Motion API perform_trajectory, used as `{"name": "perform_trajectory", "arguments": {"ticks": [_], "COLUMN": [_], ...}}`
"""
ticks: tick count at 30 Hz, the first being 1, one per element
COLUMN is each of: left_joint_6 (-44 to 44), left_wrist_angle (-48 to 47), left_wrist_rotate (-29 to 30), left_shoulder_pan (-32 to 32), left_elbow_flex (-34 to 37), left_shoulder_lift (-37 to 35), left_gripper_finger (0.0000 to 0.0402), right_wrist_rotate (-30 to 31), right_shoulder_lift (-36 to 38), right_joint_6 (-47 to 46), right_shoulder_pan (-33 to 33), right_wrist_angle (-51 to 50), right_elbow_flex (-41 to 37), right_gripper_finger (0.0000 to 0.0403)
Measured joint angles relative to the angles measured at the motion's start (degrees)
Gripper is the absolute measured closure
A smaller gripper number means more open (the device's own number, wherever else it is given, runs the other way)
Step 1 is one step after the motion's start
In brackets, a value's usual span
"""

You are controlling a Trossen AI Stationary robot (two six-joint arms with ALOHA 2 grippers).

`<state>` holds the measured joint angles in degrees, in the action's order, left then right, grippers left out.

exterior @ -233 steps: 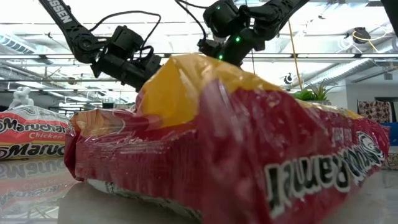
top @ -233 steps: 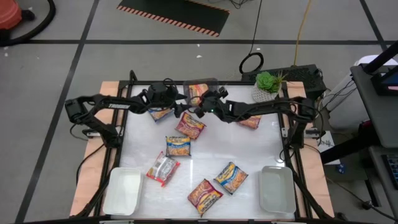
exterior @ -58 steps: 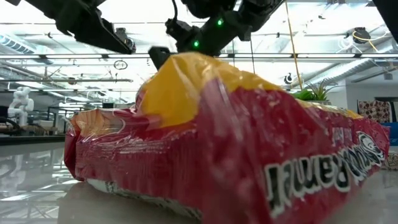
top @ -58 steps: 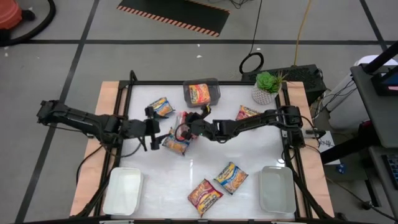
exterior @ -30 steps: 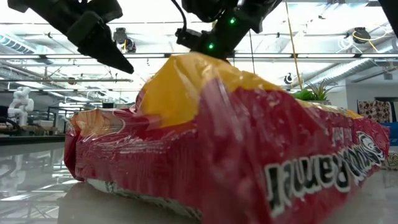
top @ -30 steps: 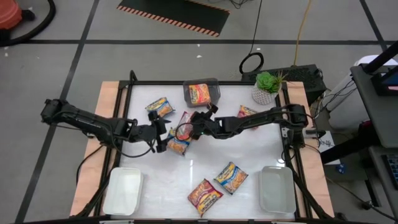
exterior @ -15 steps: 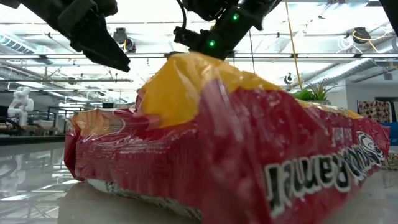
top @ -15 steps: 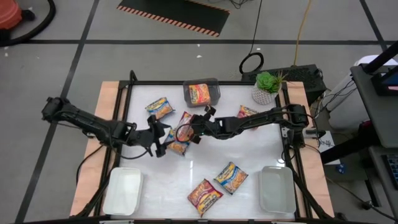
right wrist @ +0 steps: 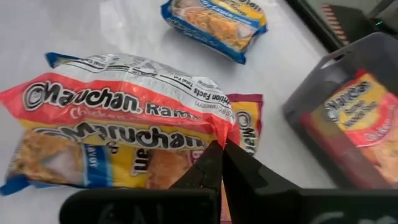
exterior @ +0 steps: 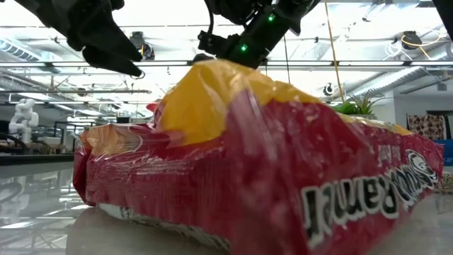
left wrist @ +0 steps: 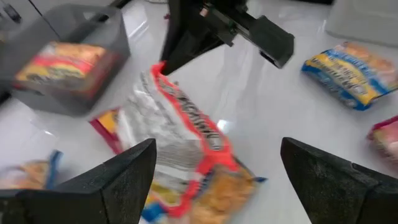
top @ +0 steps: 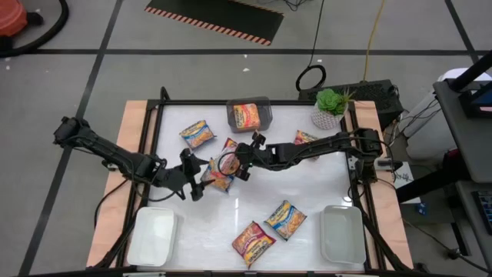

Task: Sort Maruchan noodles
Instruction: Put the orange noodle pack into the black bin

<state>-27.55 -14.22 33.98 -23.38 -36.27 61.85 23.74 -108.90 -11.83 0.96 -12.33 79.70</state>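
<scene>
My right gripper (top: 230, 164) is shut on an orange-red Maruchan packet (right wrist: 124, 99) at the table's middle. That packet lies partly over a blue-and-yellow packet (right wrist: 81, 165) and beside a maroon one (right wrist: 246, 124). My left gripper (top: 195, 177) is open and empty just left of this pile, its fingers (left wrist: 127, 177) wide apart and facing the orange packet (left wrist: 180, 134). Other packets lie flat: a blue-and-yellow one (top: 198, 133) at the far left, one (top: 306, 138) by the right arm, a blue-and-yellow one (top: 286, 219) and a maroon one (top: 254, 240) near the front. My right gripper pinches the orange packet's sealed end, at a corner (right wrist: 217, 132), between its two fingers. The fingers come slanting down from the table's right side. That end is raised and the packet tilts, with its other end resting on the blue-and-yellow packet beneath.
A grey bin (top: 265, 115) at the far edge holds a maroon packet (top: 246, 115). Two white trays (top: 150, 235) (top: 340, 233) stand at the near corners. A potted plant (top: 330, 102) stands at the far right. A maroon packet (exterior: 262, 163) fills the low view.
My left gripper has drawn a little toward the table's near edge, staying open. My right gripper has moved toward the table's middle and shut on the orange packet.
</scene>
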Motion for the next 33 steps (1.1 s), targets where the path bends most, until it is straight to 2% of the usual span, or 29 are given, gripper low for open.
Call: {"name": "perform_trajectory", "arguments": {"ticks": [5, 11, 14, 18, 24, 33], "left_joint_6": [-2.71, 2.74, 5.08, 4.13, 3.97, 3.49], "left_wrist_angle": [4.52, 16.34, 19.83, 19.91, 20.56, 23.06], "left_wrist_rotate": [7.02, 10.19, 13.59, 18.66, 23.17, 26.32], "left_shoulder_pan": [-5.59, -8.50, -9.33, -10.12, -10.08, -10.68], "left_elbow_flex": [0.00, -0.02, -0.02, -0.02, -0.02, -0.02], "left_shoulder_lift": [6.10, 13.10, 14.81, 16.82, 21.68, 25.28], "left_gripper_finger": [0.0055, 0.0055, 0.0055, 0.0055, 0.0055, 0.0055], "right_wrist_rotate": [-1.55, -1.59, -1.68, -2.48, -3.10, -3.10], "right_shoulder_lift": [0.00, 0.00, 0.00, 0.00, 0.00, -0.02], "right_joint_6": [-1.43, -1.43, -1.36, -1.17, -1.03, -1.01], "right_shoulder_pan": [0.21, 0.25, -0.09, -0.23, -0.25, -0.25], "right_wrist_angle": [0.03, 0.44, 0.69, 0.86, 0.93, 0.93], "right_elbow_flex": [0.00, 0.00, 0.00, 0.00, 0.00, 0.00], "right_gripper_finger": [0.0403, 0.0403, 0.0403, 0.0403, 0.0403, 0.0403]}}
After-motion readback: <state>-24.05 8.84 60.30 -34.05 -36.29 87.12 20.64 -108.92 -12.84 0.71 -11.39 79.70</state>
